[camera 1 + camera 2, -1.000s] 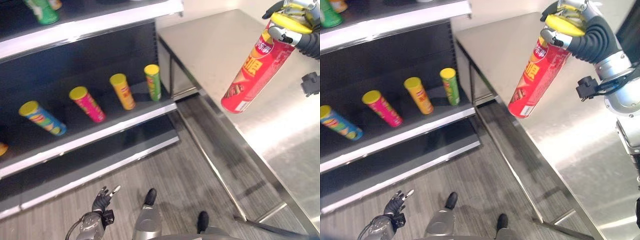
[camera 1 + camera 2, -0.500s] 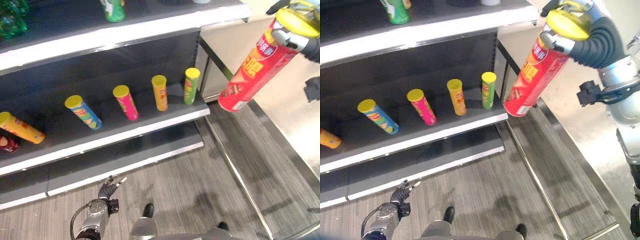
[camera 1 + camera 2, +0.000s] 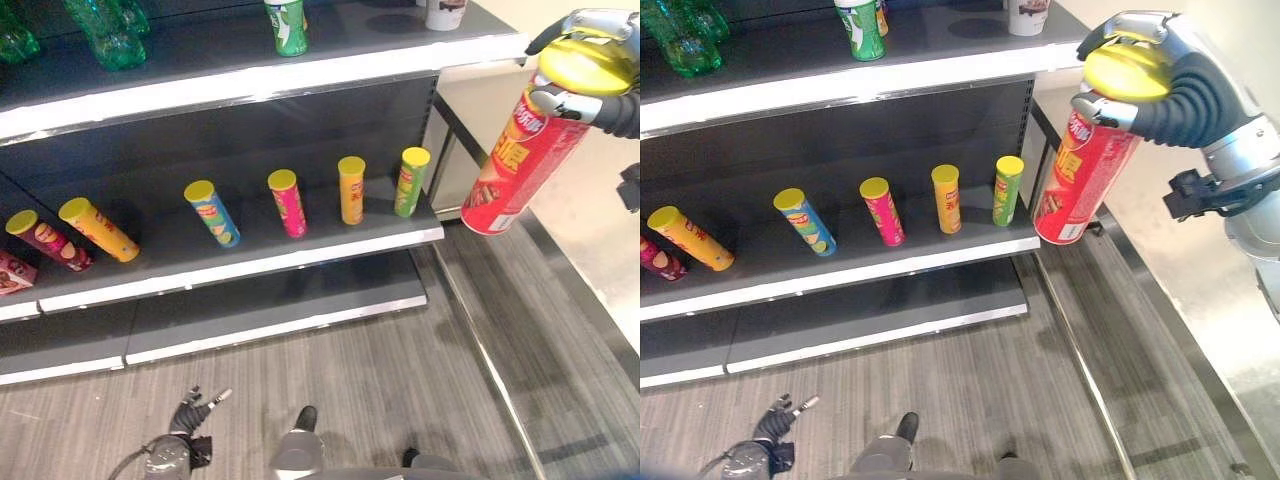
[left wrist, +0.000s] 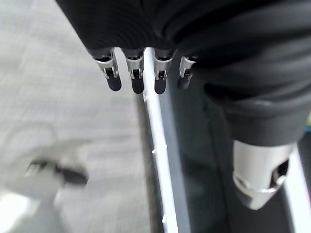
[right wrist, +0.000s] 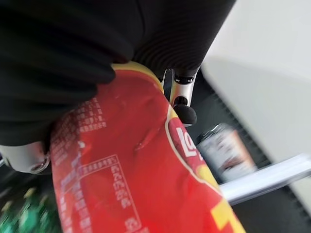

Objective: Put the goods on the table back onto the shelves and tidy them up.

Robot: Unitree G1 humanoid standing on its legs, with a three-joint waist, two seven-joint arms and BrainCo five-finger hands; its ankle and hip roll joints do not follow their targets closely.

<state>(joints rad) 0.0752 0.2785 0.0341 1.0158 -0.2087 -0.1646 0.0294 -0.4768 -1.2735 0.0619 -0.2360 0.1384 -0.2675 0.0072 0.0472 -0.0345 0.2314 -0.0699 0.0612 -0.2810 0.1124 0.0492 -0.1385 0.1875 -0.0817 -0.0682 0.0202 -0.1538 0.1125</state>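
I've got my right hand (image 3: 1160, 85) up high w/ fingers curled round the top end of a big red chip can (image 3: 1080, 175), grip just under its yellow lid (image 3: 1125, 65); the can hangs tilted in the air, base down, just off the right end of the shelf unit, above the grey floor (image 3: 400, 390), touching nothing else. In the right wrist view the can's red wall (image 5: 136, 179) sits tight against the palm w/ a dark fingertip (image 5: 184, 114) over its edge. My left hand (image 3: 195, 415) is low over the floor in front of the bottom shelf, fingers straight & loose, holding nothing; the left wrist view shows its fingertips (image 4: 133, 82) in a row, apart from everything. Middle shelf (image 3: 250, 268): small chip cans standing upright in a row behind its front edge – green (image 3: 410, 180) nearest the right end, then orange (image 3: 351, 188), pink (image 3: 288, 202), blue (image 3: 212, 212), yellow (image 3: 97, 228), & a dark red one (image 3: 45, 240) toward the left end. Top shelf (image 3: 250, 85): green soda can (image 3: 286, 25) near the front edge, green bottles (image 3: 105, 30) to the left, a white cup (image 3: 445, 12) by the right corner. The steel table (image 3: 1230, 330) lies to the right, past the shelf's end.
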